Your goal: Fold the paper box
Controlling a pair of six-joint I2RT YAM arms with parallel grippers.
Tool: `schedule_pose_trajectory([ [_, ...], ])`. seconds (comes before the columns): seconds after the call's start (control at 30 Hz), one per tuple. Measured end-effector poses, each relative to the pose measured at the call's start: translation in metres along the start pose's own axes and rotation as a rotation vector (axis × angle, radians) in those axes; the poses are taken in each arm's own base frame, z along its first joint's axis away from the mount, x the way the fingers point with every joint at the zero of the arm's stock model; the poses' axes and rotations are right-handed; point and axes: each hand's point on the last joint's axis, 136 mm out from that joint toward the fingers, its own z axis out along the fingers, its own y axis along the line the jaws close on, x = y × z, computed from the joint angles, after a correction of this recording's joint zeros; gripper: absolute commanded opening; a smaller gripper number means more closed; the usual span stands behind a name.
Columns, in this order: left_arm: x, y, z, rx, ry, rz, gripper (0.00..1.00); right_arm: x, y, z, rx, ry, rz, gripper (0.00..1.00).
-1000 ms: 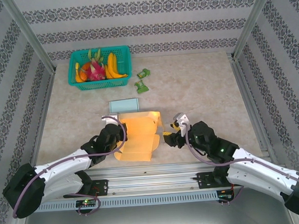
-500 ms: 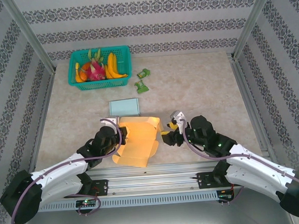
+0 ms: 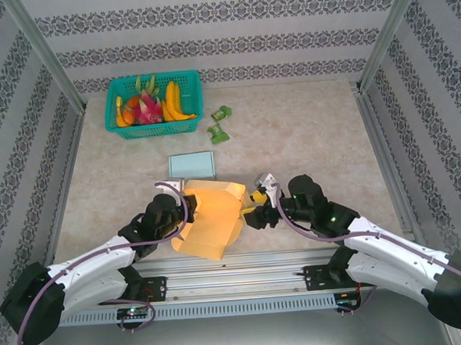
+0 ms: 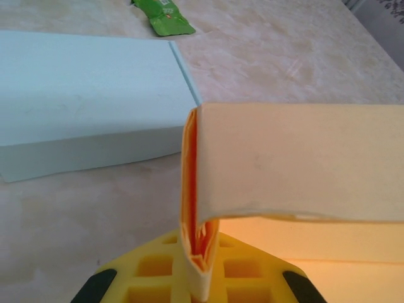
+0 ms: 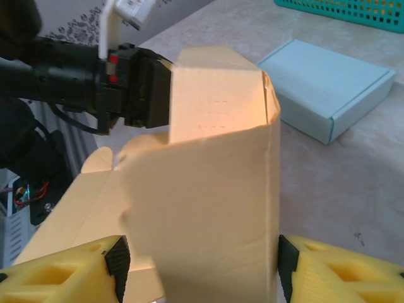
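Observation:
The yellow-orange paper box (image 3: 214, 216) lies partly folded near the table's front edge, its panels raised. My left gripper (image 3: 187, 209) is shut on the box's left wall. In the left wrist view that doubled wall (image 4: 197, 208) stands pinched between the jaws of the left gripper (image 4: 201, 265). My right gripper (image 3: 256, 206) is at the box's right side, open wide. In the right wrist view an upright panel of the box (image 5: 214, 214) stands between the two fingers (image 5: 117, 262) of the right gripper (image 5: 199, 268), spanning nearly the whole gap.
A flat light-blue box (image 3: 192, 164) lies just behind the paper box. A green basket (image 3: 191, 125) of fruit stands at the back left, with two green packets (image 3: 218, 132) beside it. A metal rail (image 3: 236, 262) runs along the table's near edge.
My right gripper has moved left up to the box and opened slightly. The box has shifted a little. The left gripper has stayed shut on the wall.

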Motion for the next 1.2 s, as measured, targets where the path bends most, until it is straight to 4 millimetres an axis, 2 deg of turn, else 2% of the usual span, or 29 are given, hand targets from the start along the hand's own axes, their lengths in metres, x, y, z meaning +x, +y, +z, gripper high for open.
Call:
schedule_pose_trajectory([
  [0.13, -0.001, 0.004, 0.0, -0.016, -0.002, -0.003, 0.0, -0.014, 0.003, -0.017, 0.016, -0.067, -0.03, 0.68],
  [0.3, -0.002, 0.006, 0.001, -0.008, 0.003, -0.015, 0.0, -0.019, -0.016, -0.024, 0.094, -0.089, -0.009, 0.67],
  [0.53, 0.002, -0.001, 0.001, 0.032, 0.025, -0.016, 0.0, -0.01, -0.037, -0.019, 0.144, -0.055, 0.057, 0.63],
  [0.87, 0.005, -0.007, 0.001, 0.073, 0.034, -0.018, 0.0, -0.001, -0.031, -0.002, 0.069, -0.007, 0.096, 0.57],
  [1.2, 0.004, -0.009, 0.003, 0.087, 0.032, -0.025, 0.0, 0.02, -0.02, 0.02, 0.039, 0.085, 0.083, 0.51],
])
